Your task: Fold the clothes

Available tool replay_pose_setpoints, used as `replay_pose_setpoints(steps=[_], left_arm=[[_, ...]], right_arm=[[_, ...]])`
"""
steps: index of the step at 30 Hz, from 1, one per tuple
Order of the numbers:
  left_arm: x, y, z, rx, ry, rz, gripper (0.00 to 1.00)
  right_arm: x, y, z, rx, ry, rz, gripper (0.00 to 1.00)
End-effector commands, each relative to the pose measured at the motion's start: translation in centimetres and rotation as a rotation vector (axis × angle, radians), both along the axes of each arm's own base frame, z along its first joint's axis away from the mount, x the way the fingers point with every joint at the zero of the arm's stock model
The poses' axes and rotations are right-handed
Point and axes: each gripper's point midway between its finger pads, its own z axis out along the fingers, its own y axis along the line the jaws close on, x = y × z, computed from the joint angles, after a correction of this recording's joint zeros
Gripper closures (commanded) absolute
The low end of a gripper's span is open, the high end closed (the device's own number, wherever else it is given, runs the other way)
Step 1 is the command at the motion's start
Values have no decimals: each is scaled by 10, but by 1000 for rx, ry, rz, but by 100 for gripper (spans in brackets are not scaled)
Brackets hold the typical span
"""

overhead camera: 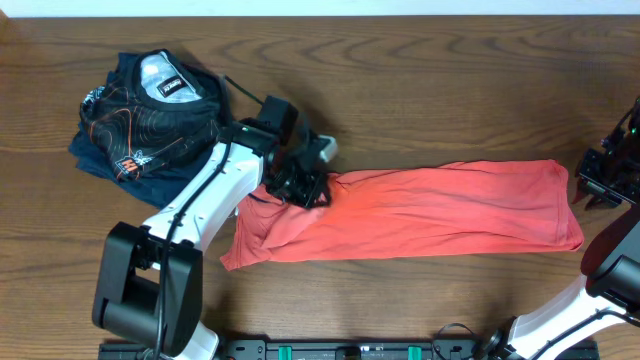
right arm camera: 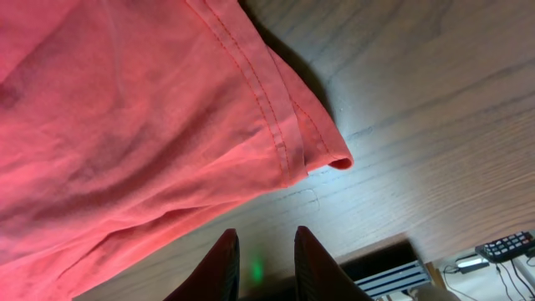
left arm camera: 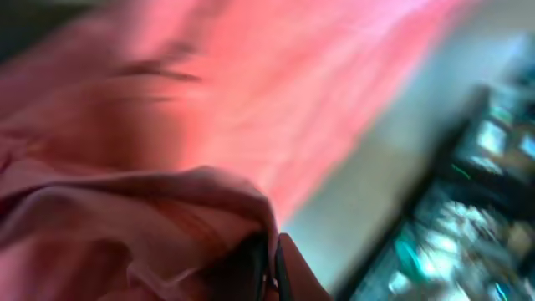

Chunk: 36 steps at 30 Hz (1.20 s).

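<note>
**Left gripper pinches one end of the shirt; right gripper empty at the other**

The left gripper (left arm camera: 272,255) is closed tight, its jaws together on a bunched fold of the coral-red T-shirt (overhead camera: 440,210); the cloth wrinkles up around the fingertips and is pulled taut away from them.

The right gripper (right arm camera: 265,238) stands narrowly apart with nothing between its jaws; the shirt's stitched hem corner lies just ahead of its fingertips, not touching them.

The shirt lies on the wooden table (overhead camera: 420,90) as a long, narrow band; its long axis runs straight from the left gripper to the right gripper, hem end toward the right one.

A dark navy garment (overhead camera: 150,115) sits crumpled behind the left gripper, on the side away from the shirt.
</note>
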Motion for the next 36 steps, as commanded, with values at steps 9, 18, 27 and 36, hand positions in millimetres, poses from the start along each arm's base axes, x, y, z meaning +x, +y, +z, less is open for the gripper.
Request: replay_pose_setpoints(steps=[9,18,27,36], left_arm=[[-27,14,6,27,-21,-162,92],[29,22,-7,163,-182,8,71],[49,-11,9,42,-194,130,65],[25,-32,-12,193,-171,131,65]], right_arm=[[1,0,8,-13,-27,-6,78],[2,1,8,-7,-32,-7,78],[2,1,8,-8,-33,-7,78],[3,2,7,-2,-37,-9,78]])
